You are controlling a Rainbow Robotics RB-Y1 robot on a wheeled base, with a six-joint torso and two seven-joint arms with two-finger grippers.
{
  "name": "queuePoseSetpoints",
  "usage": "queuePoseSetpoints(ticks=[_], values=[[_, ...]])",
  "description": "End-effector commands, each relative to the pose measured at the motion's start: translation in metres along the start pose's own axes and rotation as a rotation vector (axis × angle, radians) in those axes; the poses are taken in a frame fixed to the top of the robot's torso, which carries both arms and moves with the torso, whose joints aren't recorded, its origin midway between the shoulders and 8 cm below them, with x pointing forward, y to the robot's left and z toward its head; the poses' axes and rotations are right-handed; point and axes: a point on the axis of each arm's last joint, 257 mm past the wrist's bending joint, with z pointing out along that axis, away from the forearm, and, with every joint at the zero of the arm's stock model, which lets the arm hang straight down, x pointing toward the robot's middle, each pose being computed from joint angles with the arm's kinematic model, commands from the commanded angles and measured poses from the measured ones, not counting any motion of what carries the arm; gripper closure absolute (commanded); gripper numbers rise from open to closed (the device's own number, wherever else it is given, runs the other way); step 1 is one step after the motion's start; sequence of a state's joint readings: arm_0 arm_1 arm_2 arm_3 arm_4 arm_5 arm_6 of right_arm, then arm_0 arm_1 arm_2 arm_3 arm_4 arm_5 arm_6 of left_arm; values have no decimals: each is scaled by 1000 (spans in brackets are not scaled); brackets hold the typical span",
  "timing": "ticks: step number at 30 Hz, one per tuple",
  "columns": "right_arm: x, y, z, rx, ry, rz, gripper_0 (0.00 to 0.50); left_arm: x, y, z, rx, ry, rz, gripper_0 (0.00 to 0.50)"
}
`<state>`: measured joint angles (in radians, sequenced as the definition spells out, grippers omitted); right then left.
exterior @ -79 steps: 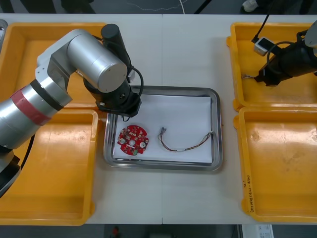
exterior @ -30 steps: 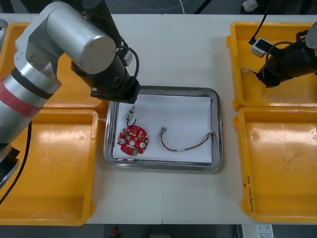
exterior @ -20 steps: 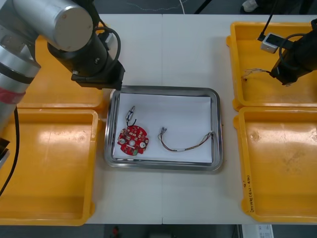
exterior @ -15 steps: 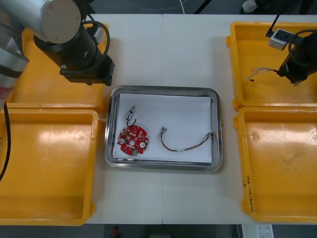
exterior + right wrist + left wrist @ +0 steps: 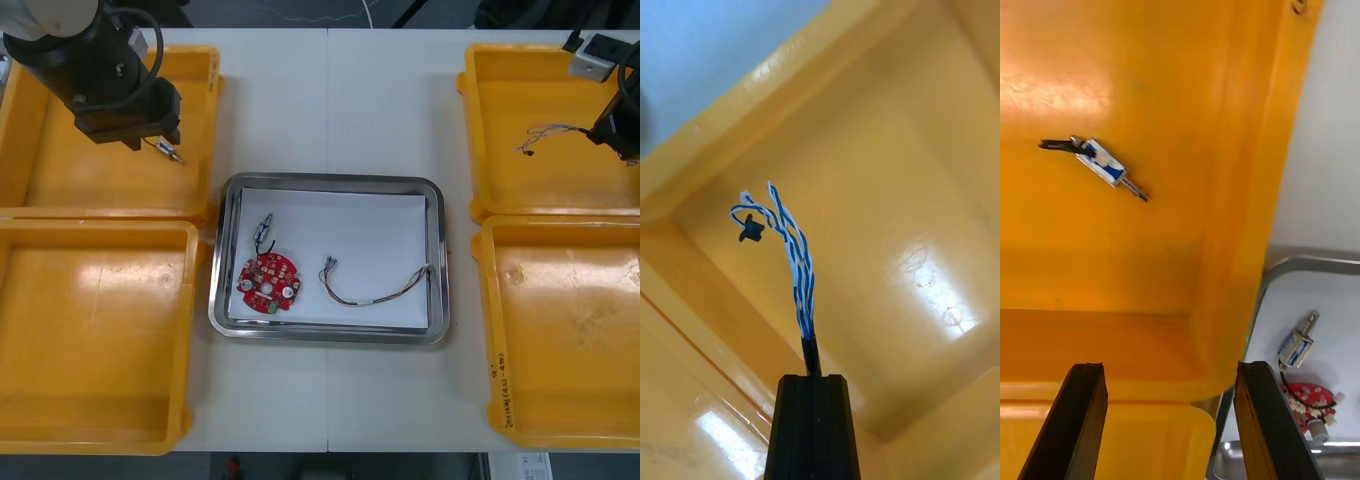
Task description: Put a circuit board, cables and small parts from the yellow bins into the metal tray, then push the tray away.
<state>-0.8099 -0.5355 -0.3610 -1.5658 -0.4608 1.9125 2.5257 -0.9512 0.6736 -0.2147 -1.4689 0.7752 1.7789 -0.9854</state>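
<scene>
Left tool (image 5: 1171, 367) now off tray (image 5: 441, 262), over bin (image 5: 70, 175); cable (image 5: 799, 277) in right tool (image 5: 814, 378).

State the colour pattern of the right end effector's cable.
Cable: twisted blue and white; right wrist view.

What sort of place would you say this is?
Likely an electronics kitting bench: yellow bins flank a metal tray holding a circuit board and cable; the right gripper holds a twisted cable over one bin, the left gripper hangs open over another.
</scene>
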Motion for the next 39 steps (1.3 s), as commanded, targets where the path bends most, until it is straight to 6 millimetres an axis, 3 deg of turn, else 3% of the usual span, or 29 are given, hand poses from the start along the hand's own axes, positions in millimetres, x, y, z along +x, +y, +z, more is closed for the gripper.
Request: queuePoseSetpoints(ticks=[1,6,12,24,29,39], values=[[-4,-5,-27,81,-32,-62,500,-46,16,-28,-15,-109,-114,0],[-19,13,-41,124,-75,-165,500,-61,24,-23,-15,-124,-187,0],[-30,41,-44,110,-93,-269,500,-71,27,-15,-24,-127,-301,0],[-75,98,-44,43,-140,-365,500,-71,23,7,-39,-113,-502,0],[-99,139,-34,-32,-155,-409,500,-68,14,18,-24,-93,-553,0],[-137,192,-8,-60,-178,-501,500,-65,6,41,26,-61,-665,0]])
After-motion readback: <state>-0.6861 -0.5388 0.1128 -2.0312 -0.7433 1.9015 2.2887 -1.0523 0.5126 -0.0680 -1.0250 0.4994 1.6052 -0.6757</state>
